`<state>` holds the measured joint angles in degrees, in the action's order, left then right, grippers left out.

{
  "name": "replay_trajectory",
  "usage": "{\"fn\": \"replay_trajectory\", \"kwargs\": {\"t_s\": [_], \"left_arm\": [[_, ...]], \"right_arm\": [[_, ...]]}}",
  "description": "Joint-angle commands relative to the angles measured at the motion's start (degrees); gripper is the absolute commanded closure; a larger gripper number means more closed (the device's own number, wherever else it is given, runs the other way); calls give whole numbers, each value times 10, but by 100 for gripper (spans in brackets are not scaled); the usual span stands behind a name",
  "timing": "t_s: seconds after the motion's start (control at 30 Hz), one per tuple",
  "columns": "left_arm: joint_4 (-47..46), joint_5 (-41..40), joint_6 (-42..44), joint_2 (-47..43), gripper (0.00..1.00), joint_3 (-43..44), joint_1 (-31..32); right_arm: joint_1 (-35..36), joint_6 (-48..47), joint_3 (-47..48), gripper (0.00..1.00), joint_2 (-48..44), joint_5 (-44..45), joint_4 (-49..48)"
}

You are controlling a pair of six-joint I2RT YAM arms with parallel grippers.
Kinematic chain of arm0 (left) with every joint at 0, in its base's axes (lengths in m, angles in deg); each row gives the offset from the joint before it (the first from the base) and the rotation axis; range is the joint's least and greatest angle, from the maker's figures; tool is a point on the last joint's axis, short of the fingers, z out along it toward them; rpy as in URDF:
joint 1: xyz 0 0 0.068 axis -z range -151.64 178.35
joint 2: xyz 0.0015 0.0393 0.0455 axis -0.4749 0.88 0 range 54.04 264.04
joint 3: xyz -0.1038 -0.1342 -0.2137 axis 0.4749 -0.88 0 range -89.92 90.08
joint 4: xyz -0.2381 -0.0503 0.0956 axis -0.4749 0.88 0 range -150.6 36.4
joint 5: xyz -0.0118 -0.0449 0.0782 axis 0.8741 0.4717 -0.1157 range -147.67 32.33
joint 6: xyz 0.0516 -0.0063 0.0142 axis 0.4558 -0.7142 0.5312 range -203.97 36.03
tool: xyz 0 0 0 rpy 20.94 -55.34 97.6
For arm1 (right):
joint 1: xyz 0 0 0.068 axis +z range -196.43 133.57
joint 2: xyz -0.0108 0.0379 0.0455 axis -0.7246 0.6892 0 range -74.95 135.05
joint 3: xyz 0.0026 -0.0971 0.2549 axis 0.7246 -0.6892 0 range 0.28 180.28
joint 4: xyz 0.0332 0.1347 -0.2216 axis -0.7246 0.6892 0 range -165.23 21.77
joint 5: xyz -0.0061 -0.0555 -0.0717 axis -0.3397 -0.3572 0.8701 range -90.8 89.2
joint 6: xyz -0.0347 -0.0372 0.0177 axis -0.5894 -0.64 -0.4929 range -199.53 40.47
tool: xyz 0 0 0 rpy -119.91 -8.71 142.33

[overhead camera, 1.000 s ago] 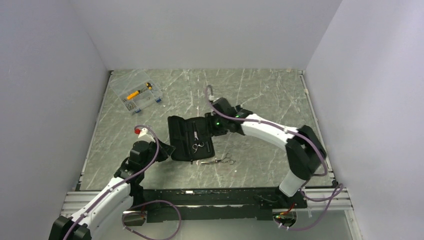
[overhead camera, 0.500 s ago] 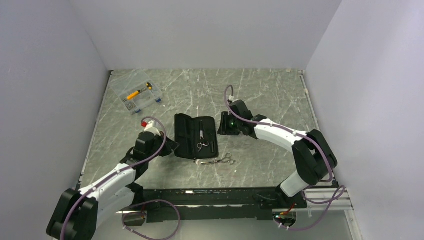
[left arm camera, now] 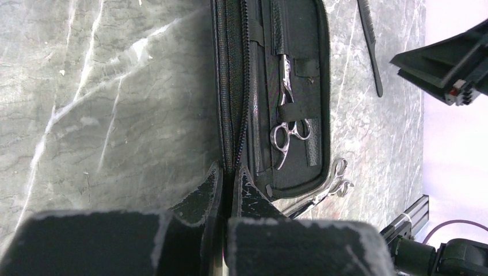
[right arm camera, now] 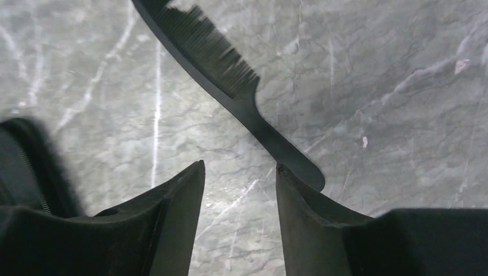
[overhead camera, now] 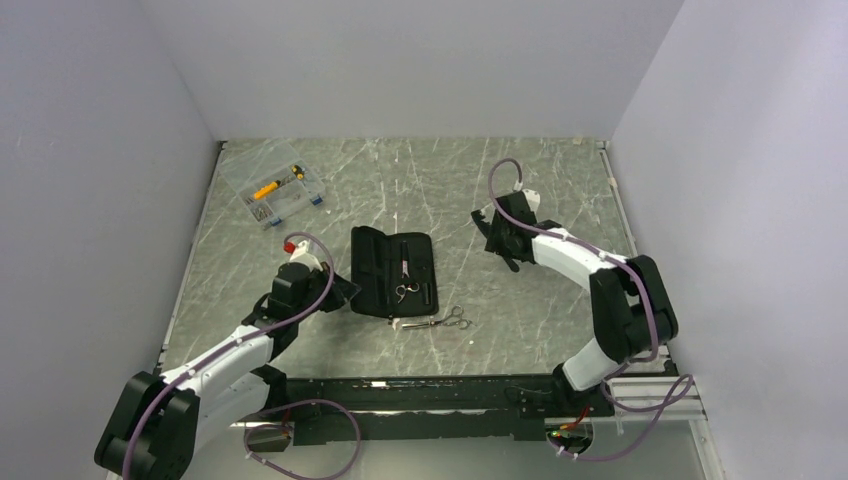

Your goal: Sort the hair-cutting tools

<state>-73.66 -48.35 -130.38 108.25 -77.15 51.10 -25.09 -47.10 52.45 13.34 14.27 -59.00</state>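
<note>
Scissors [left arm camera: 286, 115] are sitting strapped inside the open black case [left arm camera: 313, 34], with the second pair [left arm camera: 331, 187] lying on the counter [left arm camera: 86, 86] just beside it. Left tool [left arm camera: 228, 178] is pinching the case's zip edge. Right tool [right arm camera: 239, 167] is hanging spread open over the handle end of the comb [right arm camera: 218, 63], which is lying flat on the counter.

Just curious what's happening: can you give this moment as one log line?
left fingers: shut on black case edge | right fingers: open over comb | scissors: one in case, one on table
</note>
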Motion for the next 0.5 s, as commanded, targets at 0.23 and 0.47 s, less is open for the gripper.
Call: {"fn": "replay_trajectory", "kwargs": {"t_s": [0.23, 0.47], "left_arm": [[-30, 4, -9, -5, 100, -19, 3], [-31, 7, -9, -13, 100, -22, 2]], "right_arm": [[-36, -41, 43, 44, 71, -19, -26], [-40, -57, 73, 49, 128, -43, -16]]}}
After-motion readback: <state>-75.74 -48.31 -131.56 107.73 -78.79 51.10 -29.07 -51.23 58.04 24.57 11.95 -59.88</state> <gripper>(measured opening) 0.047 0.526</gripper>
